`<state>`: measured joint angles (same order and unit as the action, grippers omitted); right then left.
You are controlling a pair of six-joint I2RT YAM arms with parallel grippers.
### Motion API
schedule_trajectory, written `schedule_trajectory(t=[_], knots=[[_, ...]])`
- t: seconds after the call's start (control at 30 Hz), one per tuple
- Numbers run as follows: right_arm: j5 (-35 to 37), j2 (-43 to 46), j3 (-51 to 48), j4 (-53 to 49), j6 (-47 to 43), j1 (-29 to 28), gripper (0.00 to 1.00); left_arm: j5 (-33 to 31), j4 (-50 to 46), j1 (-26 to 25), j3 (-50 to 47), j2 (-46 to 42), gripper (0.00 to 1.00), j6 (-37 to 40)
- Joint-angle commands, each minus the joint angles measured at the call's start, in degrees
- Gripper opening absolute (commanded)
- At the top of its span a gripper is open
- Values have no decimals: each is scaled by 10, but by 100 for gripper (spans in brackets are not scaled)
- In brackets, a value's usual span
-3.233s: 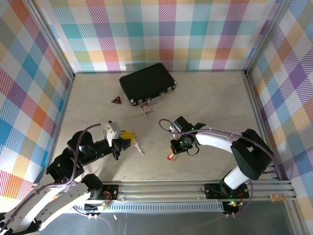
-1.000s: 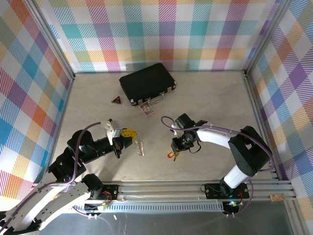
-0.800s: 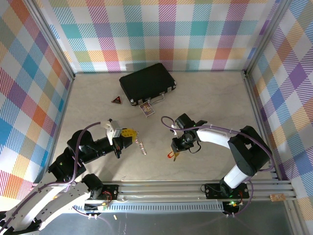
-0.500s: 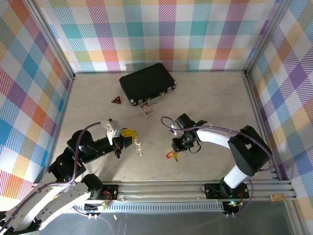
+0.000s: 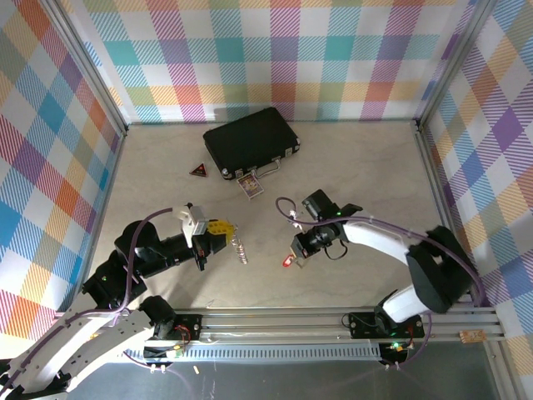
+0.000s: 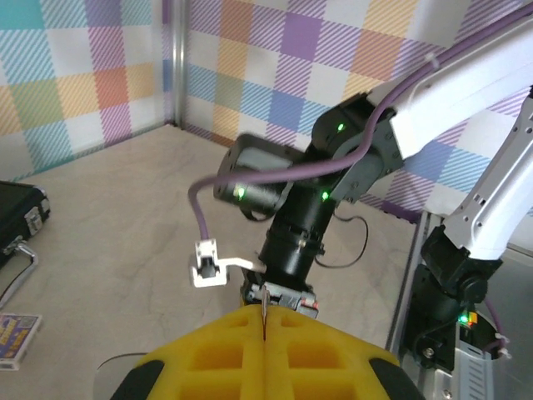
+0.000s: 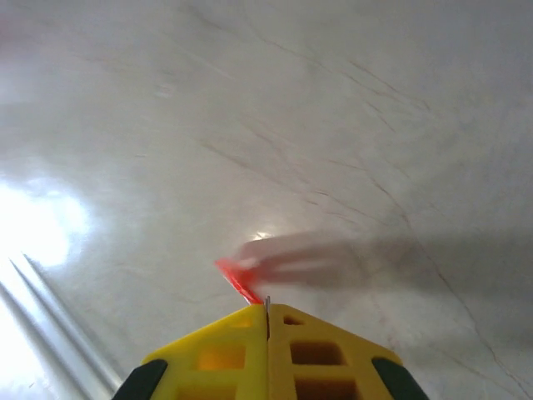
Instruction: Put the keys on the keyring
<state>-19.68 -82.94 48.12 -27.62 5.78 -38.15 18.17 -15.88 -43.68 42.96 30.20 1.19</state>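
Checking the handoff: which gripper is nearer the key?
Right. The right gripper is shut on the key, at its red tag. The left gripper is apart, off to the key's left, holding the keyring.

Pastel plaid walls [image 5: 333,58] enclose the pale marbled worktop [image 5: 358,175] at nine, twelve and three o'clock; an aluminium rail [image 5: 291,321] borders six o'clock.

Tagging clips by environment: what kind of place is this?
Probably a lab robot cell: plaid panel walls on a metal frame, two arms bolted to a rail at the table edge, props like a black case.
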Motion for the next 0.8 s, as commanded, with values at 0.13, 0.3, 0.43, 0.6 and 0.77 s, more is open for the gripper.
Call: schedule_trajectory(t=[0.13,0.3,0.43,0.6,0.77], knots=[[-92,189,13,33,-78,-2,0,83,68,1,23,11,0,9],[-104,286,63,45,-109,-22,0,126,77,1,48,42,0,8],[-157,306,129,39,-109,-28,0,156,92,1,66,73,0,10],[-201,308,191,29,-128,-47,0,193,108,1,105,125,0,18],[-201,311,224,20,-118,-54,0,220,147,1,131,156,0,18]])
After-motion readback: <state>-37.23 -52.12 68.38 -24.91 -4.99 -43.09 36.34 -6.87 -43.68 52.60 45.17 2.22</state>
